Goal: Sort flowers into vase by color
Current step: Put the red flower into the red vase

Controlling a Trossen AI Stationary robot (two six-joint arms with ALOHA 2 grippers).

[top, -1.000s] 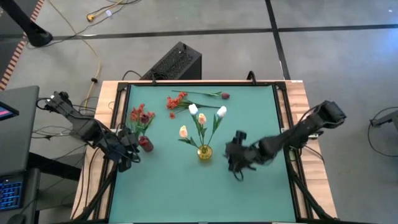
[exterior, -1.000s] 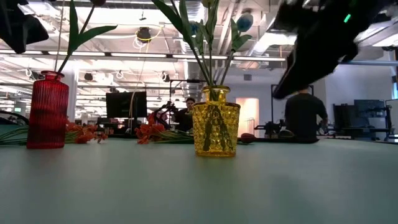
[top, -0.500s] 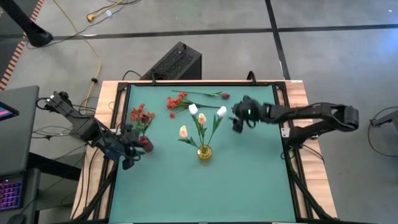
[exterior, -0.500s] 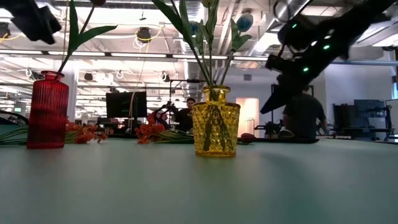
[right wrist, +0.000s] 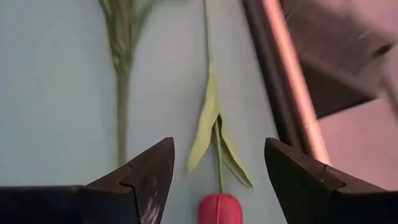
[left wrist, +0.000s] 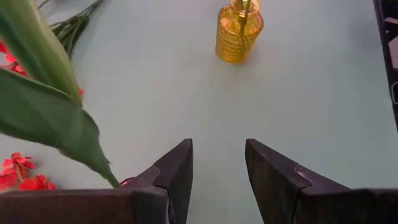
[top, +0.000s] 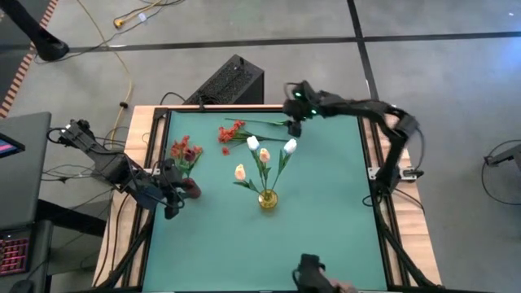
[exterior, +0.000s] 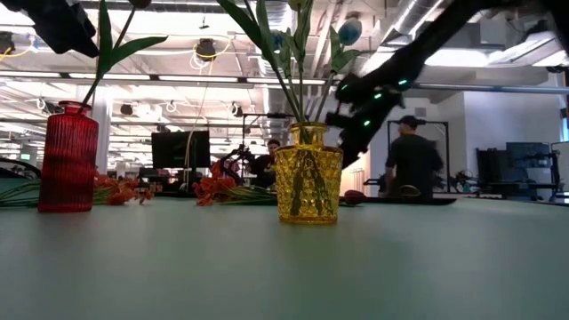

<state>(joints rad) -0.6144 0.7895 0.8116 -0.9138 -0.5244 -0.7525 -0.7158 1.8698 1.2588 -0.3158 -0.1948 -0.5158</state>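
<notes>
A yellow vase (top: pixel 268 198) near the table's middle holds white and peach tulips (top: pixel 262 153). A red vase (top: pixel 190 187) at the left holds a red tulip (top: pixel 184 150). Red-orange blossoms (top: pixel 232 132) lie flat near the far edge. A dark red tulip (right wrist: pixel 219 209) lies there too, its green stem (right wrist: pixel 214 127) flat on the mat. My right gripper (top: pixel 294 122) hangs open over that tulip's bud, a finger standing on each side of it (right wrist: pixel 217 146). My left gripper (left wrist: pixel 217 143) waits open beside the red vase, with nothing between its fingers.
The table's raised dark frame (right wrist: pixel 273 93) runs close beside the dark red tulip. A black box (top: pixel 229 80) stands on the floor past the far edge. A dark object (top: pixel 309 273) shows at the near edge. People stand in the room beyond (exterior: pixel 411 160).
My right gripper has swung fast from beside the yellow vase toward the table's far edge, staying open, and now hangs over the dark red tulip. My left gripper has tipped a little in place beside the red vase. The flowers and vases have not moved.
</notes>
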